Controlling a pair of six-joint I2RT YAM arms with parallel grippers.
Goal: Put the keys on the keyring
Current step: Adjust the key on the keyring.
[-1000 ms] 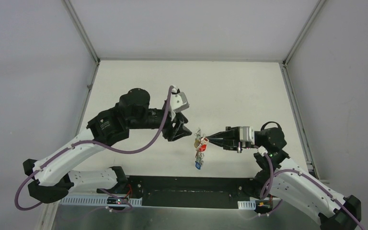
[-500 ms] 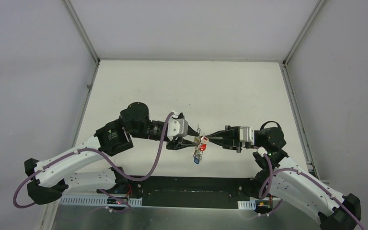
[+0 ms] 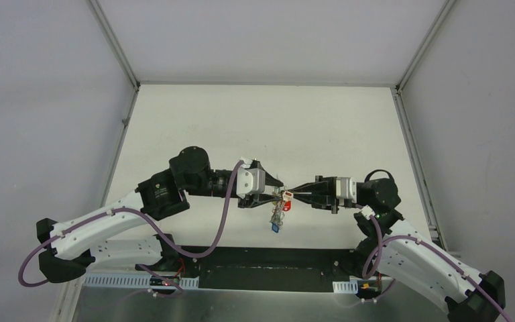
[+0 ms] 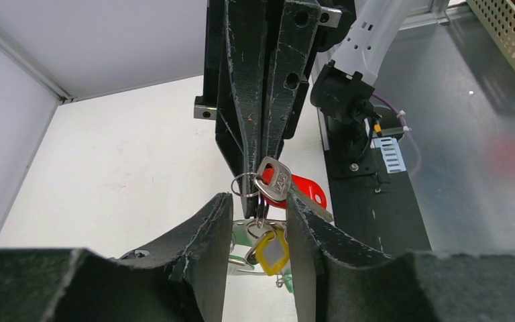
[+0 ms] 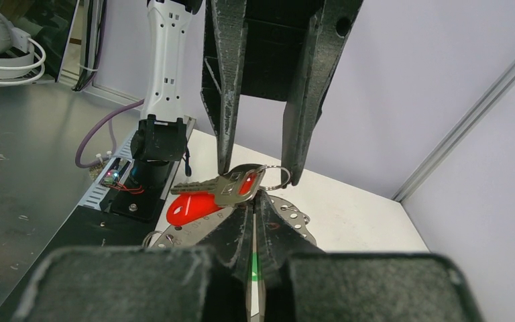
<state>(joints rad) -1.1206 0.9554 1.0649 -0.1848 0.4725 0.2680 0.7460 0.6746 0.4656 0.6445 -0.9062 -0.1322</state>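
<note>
My right gripper (image 3: 294,194) is shut and holds a hanging bundle above the table. In the right wrist view its tips (image 5: 253,196) pinch the grey metal keyring (image 5: 288,219), whose pierced edge shows on both sides. A silver key with a silver head (image 5: 222,186) and a red tag (image 5: 189,206) lie across the tips, with a small wire ring (image 5: 276,178). My left gripper (image 3: 273,195) is open; in the left wrist view (image 4: 258,200) its fingers stand on either side of the bundle, around the silver key (image 4: 275,180), a yellow tag (image 4: 272,248) and green pieces (image 4: 241,235).
The bundle hangs down toward the near edge of the white table (image 3: 308,127), ending in a blue tag (image 3: 276,227). A black strip (image 3: 268,265) and metal bench lie just beyond that edge. Grey walls stand on three sides.
My left arm has swung toward the near edge and right, from apart to meeting the right gripper; its open fingers now straddle the bundle. The right gripper has held still.
</note>
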